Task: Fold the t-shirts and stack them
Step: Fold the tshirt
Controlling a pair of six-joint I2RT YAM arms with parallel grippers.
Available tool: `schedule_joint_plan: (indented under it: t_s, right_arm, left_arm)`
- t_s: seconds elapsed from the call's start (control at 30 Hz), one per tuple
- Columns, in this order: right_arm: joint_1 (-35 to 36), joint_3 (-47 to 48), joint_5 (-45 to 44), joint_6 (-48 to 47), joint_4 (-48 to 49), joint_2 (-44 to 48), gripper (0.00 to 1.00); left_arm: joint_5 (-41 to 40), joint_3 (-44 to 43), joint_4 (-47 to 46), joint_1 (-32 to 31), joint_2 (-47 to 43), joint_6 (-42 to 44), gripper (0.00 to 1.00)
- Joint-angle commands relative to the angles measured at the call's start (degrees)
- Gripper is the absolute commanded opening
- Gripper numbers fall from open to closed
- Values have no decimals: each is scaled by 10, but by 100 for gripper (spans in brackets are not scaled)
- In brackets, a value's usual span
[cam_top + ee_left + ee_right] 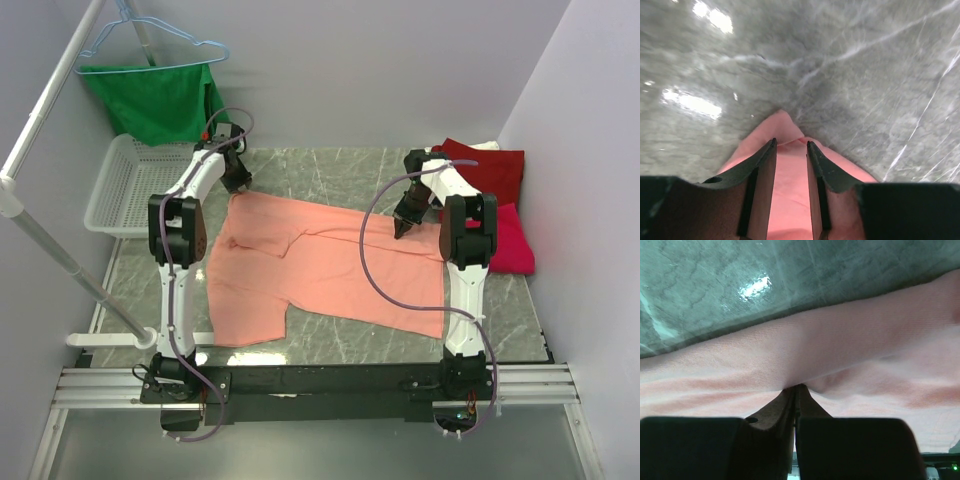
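Observation:
The salmon-pink t-shirt (320, 270) lies spread on the grey marble table. My left gripper (240, 185) is at its far left corner, jaws open and straddling the cloth corner (790, 172) without pinching it. My right gripper (401, 230) is at the shirt's far right part, shut on a pinch of the salmon-pink cloth (805, 360). The dark red t-shirt (490, 170) lies at the back right, and the crimson-pink t-shirt (512, 245) lies just in front of it, beside the right arm.
A white mesh basket (125, 185) stands at the back left. A green garment (160, 100) on a light-blue hanger (150, 45) hangs above it from a white rail (45, 120). Walls close in the right and back sides.

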State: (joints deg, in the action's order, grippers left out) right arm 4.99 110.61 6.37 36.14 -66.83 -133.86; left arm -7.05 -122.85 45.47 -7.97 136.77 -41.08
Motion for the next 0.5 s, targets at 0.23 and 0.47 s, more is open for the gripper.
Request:
schedule_joint_plan:
  t_s: [0.23, 0.47]
  right_arm:
    - [-9, -15, -42, -5, 6, 17, 3]
    - [-8, -24, -40, -3, 8, 19, 2]
  left_arm:
    - [-36, -28, 12, -12, 24, -5, 32]
    - [-117, -37, 32, -12, 33, -20, 16]
